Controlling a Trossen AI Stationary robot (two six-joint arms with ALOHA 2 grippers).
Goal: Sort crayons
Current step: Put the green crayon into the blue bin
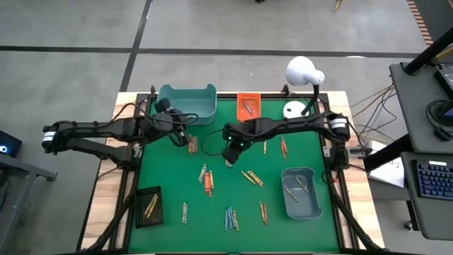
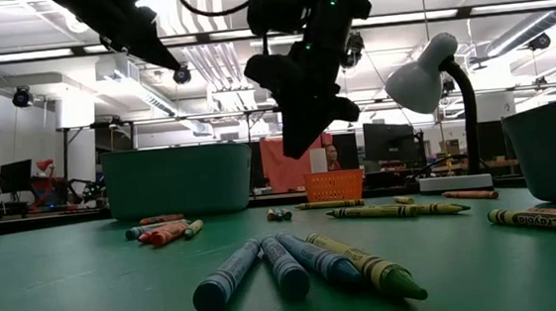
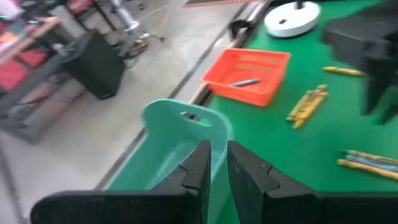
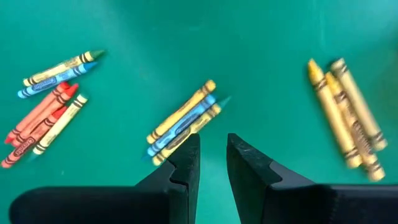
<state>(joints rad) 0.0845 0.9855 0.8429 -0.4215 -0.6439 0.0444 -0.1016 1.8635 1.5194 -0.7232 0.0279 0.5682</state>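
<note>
Crayons lie scattered in small clusters on the green mat [image 1: 233,234]. My right gripper [image 1: 230,154] hangs nearly shut above the mat's middle, pointing steeply down. Just ahead of its fingers lies a cluster of two yellow crayons and one blue [image 4: 183,121]. Several gold crayons [image 4: 345,115] lie to one side, and red and orange ones [image 4: 40,121] to the other. My left gripper [image 3: 219,168] is over the teal bin [image 1: 187,103] at the far left, its fingers a narrow gap apart with nothing between them. The right gripper [image 2: 300,124] shows clear of the table in the low view.
An orange tray [image 1: 248,104] holding a crayon stands at the far edge beside the teal bin. A grey-blue bin [image 1: 301,191] with several crayons is at the near right, and a black tray [image 1: 148,205] with yellow crayons at the near left. A white lamp [image 1: 304,71] stands at the far right.
</note>
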